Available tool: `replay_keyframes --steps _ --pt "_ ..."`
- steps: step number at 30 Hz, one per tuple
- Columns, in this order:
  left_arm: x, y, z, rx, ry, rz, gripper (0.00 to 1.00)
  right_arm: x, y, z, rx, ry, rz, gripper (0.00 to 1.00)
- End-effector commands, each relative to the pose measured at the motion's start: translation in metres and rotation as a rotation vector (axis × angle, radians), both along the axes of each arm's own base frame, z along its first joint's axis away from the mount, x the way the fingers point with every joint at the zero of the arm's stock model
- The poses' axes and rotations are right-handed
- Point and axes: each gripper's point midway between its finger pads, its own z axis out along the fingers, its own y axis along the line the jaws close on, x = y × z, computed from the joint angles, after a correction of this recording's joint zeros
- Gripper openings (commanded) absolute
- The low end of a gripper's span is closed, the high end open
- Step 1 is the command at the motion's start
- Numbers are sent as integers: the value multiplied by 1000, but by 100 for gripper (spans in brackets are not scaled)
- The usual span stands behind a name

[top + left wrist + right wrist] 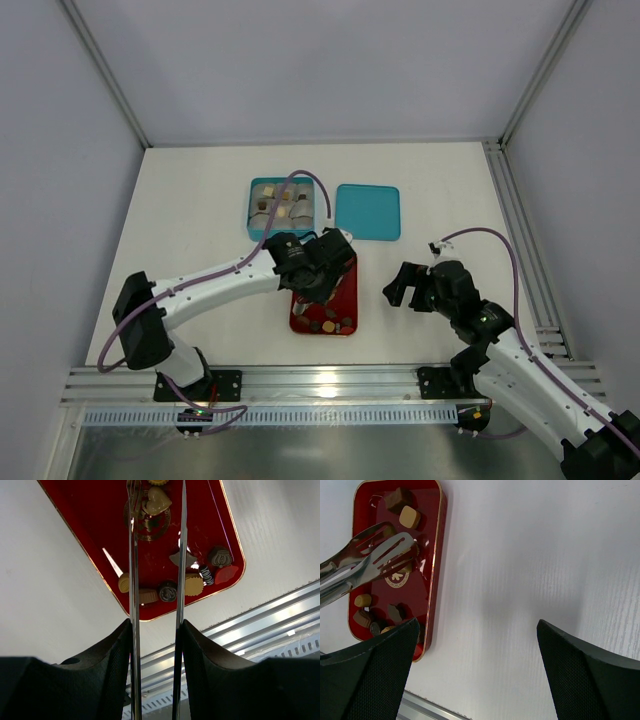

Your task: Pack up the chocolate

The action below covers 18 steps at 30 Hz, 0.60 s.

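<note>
Chocolate [194, 584] pieces, brown, tan and cream, lie scattered in red tray [90, 525], most at near end; few more sit in teal box [251, 210] behind it. Left gripper [156, 627] fingers pinch metal tongs [133, 580], tips over tray. Right gripper [477, 650] hovers beside tray, fingers spread wide. Teal lid [368, 212] lies just right of box.
</note>
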Motion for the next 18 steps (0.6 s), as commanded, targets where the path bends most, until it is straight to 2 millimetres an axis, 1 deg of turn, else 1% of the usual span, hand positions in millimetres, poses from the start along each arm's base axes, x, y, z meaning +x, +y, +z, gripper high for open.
replay_keyframes --steps 1,8,14,18 --pt "8 -10 3 -21 -42 8 43 3 2 8 16 -24 -4 100" --pt "11 -13 -4 6 -42 3 43 3 2 8 15 -24 -5 100" --pt "11 -12 -6 19 -40 0 42 2 1 8 17 -25 -6 100" --pt "9 -11 -2 21 -47 -5 42 2 1 8 18 -24 -7 100"
